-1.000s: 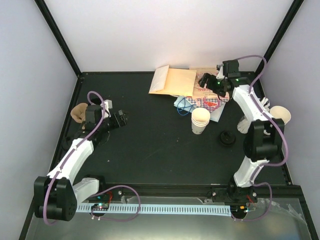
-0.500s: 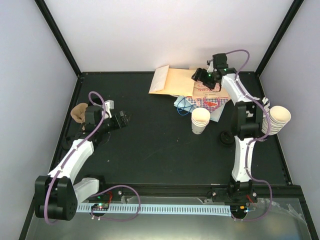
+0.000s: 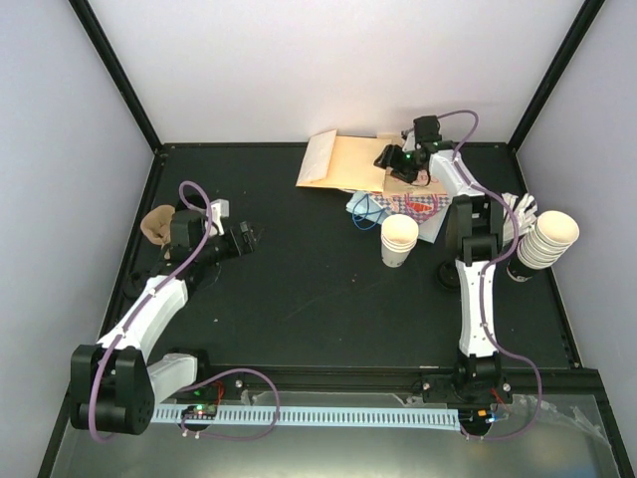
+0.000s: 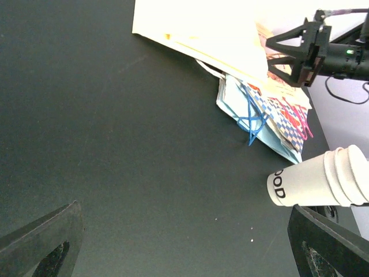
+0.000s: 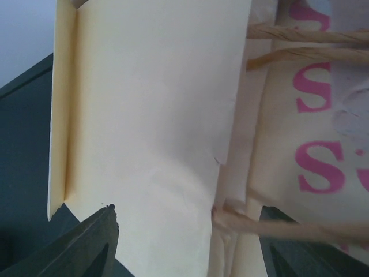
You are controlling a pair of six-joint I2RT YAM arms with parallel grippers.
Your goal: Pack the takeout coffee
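- Pink "S" letters run down the printed bag (image 5: 277,144); the lidless cup stack (image 4: 323,184) reads "OOD".
- Black table (image 3: 299,299), pale lilac walls (image 3: 299,70).
- Left gripper (image 3: 246,239) gapes wide, empty.
- Right gripper (image 3: 386,159) stands parted over the tan bag (image 3: 348,164), clamping nothing.
- Takeout coffee (image 3: 447,279): its black lid peeks out beside the right arm (image 3: 476,299), on the table.

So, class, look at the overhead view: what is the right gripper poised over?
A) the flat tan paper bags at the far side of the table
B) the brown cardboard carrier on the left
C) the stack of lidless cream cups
A: the right gripper is above the tan paper bags, and its wrist view shows tan paper between its fingers.
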